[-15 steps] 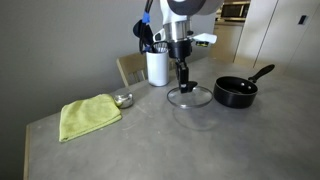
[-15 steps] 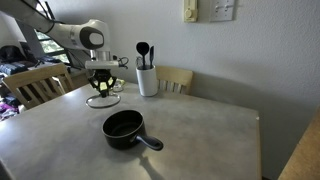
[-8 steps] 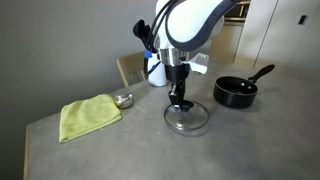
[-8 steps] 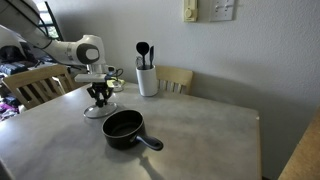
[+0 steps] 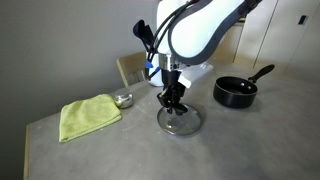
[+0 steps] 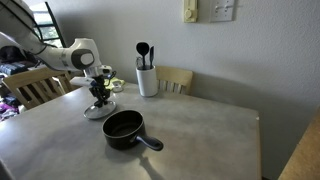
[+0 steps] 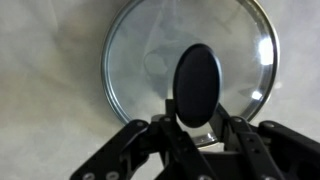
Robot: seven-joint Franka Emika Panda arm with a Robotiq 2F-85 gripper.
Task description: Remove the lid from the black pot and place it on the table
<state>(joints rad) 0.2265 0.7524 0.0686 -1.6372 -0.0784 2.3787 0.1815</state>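
Gripper (image 7: 197,125) with fingers (image 7: 160,138) loosening around the black knob (image 7: 196,82) of the lid (image 7: 135,70); in the wrist view one finger sits on either side of the knob's lower end. The glass disc spreads out beneath and around the fingers, lying flat and low on the table (image 5: 250,145); whether its rim bears fully on the surface cannot be told. In an exterior view the pot (image 5: 235,93) stands uncovered, well apart from the fingers toward the picture's right, its handle pointing up and away from them. On the opposite side of the fingers lie a small metal bowl (image 5: 123,99) and, farther out, a yellow-green cloth (image 5: 88,116). In an exterior view a white holder (image 6: 147,80) with dark utensils stands beyond the fingers, near the wall.
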